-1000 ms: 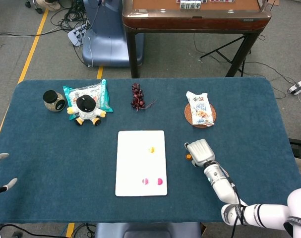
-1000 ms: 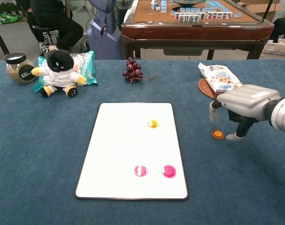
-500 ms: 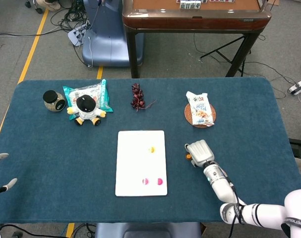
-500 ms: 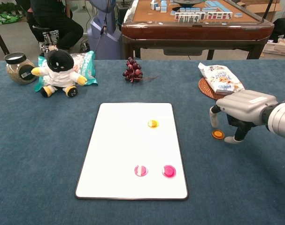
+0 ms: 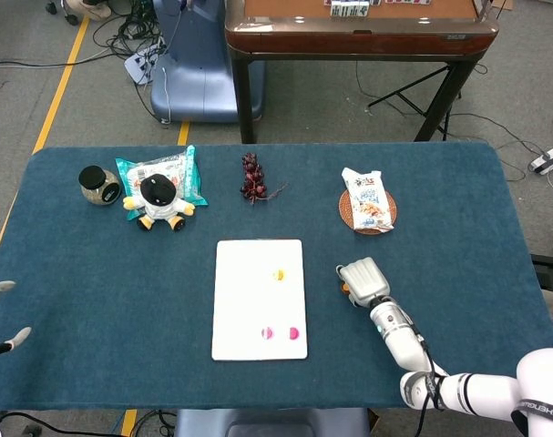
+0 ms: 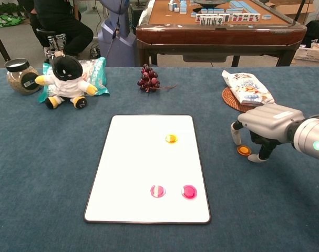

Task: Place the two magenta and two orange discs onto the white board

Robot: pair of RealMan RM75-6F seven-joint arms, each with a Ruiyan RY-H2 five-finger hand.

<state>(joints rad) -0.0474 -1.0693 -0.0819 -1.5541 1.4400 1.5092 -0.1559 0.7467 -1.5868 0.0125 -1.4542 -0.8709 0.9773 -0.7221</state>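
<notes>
Right hand: the right hand point(image 6: 264, 127) hangs low over the blue table point(image 6: 54, 157), fingers curved downward and apart, straddling the last orange disc point(image 6: 244, 150) – a fingertip point(image 6: 235, 135) stands on its near-board side and another on the far side. Nothing is lifted or pinched yet, so I read the hand as empty and spread.

Left hand: only pale fingertips of the left hand point(image 5: 3, 314) show at the table's left edge, apart from each other and holding nothing.

Disc in question: it lies flat on the cloth just beside the right edge of the white board point(image 6: 133, 168), off it.

Discs already placed: one orange disc on the board point(image 6: 171, 138) in its upper right part, and two magenta discs point(image 6: 173, 191) side by side near the lower right corner.

Progress: three of four look done.

Handling: the disc appears small, thin, stiff and light – likely smooth and easy to flick away. It sits flush on soft cloth, so taking it by opposite rims, thumb against a finger, seems best; pressing from above would only pin it.

Risk: a loose pinch could let it tilt and slip out.

Nearby: a snack packet point(image 6: 247, 86) on a woven coaster lies beyond the hand, apart from it.
</notes>
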